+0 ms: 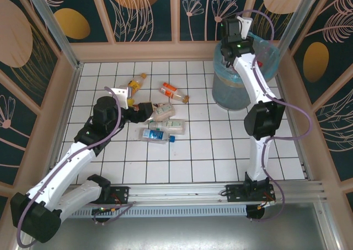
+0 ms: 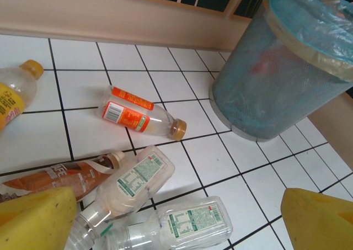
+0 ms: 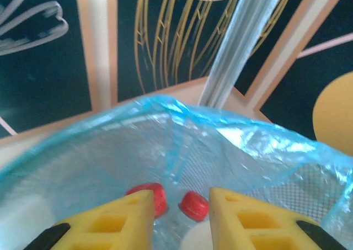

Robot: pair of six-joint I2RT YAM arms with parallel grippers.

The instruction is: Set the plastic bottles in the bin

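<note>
Several plastic bottles lie on the white tiled floor. They include an orange-labelled one [image 2: 140, 115], a yellow one [image 2: 11, 92], a brown-labelled one [image 2: 55, 178] and two clear green-labelled ones [image 2: 185, 222] [image 2: 135, 181]. My left gripper [image 2: 176, 206] hangs open high above the floor, and its yellow fingers [image 2: 36, 222] touch none of the bottles. In the top view it sits beside the cluster [image 1: 162, 112]. My right gripper [image 3: 181, 197] hovers over the bin [image 3: 237, 145], jaws apart with nothing between them. Red-capped bottles [image 3: 194, 205] lie inside below.
The grey-blue bin [image 1: 231, 87] with its light-blue bag stands at the far right of the floor, close to the back wall. A low beige wall [image 1: 165, 50] rings the tiled area. One more clear bottle with a blue cap [image 1: 157, 135] lies nearest the arms.
</note>
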